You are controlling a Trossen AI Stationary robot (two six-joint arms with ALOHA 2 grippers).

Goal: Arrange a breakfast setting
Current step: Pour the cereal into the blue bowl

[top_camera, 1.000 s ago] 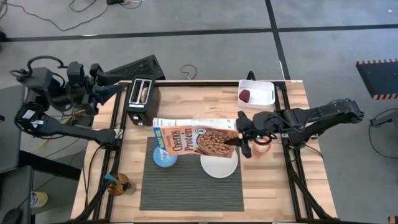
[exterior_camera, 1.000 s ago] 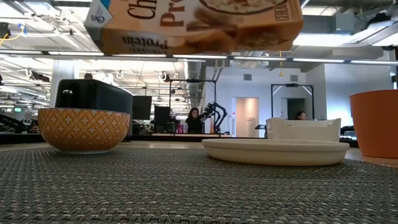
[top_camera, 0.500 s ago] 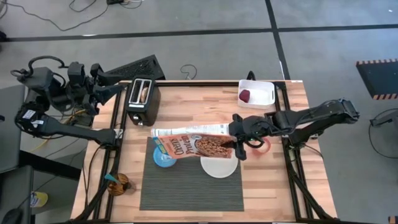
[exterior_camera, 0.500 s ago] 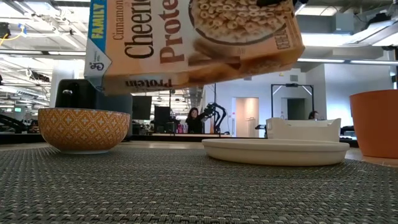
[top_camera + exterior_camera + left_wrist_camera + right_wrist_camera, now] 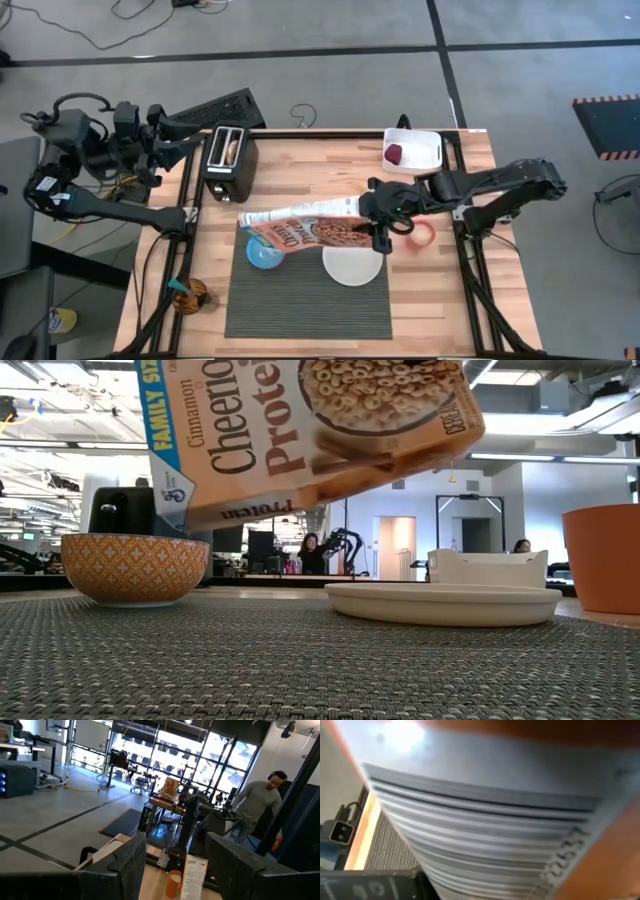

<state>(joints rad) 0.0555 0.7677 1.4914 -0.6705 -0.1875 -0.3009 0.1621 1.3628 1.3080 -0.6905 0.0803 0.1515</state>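
My right gripper (image 5: 378, 218) is shut on an orange cereal box (image 5: 305, 226) held in the air over the dark grey ribbed placemat (image 5: 308, 300). The box's left end hangs above the small blue bowl (image 5: 264, 256), which is orange-patterned outside in the low view (image 5: 135, 568). The round white plate (image 5: 352, 266) rests on the mat's far right part. The tan bagel (image 5: 232, 150) sticks in the black toaster's slot. The dark-red fruit (image 5: 394, 154) lies in the white container (image 5: 415, 150). My left gripper (image 5: 188, 142) is open, off the table's far left corner. My right gripper holds the cereal box by its right end (image 5: 362, 212), the panel with the barcode (image 5: 485, 820), coming at a slant from the table's right. The box is lifted clear, lying lengthwise, its printed front (image 5: 320, 430) facing the near edge and its left end lower. The box hides the fingers.
A black toaster (image 5: 230, 152) stands at the far left. An orange cup (image 5: 424, 233) stands on the wood right of the plate. A small brown cup with a blue-handled spoon (image 5: 186, 294) sits at the near left corner. People show in the room beyond.
My right gripper has gone toward the table's left and turned. The cereal box has rolled about its length, so its front now faces the near edge, and its left end has tipped down toward the bowl.
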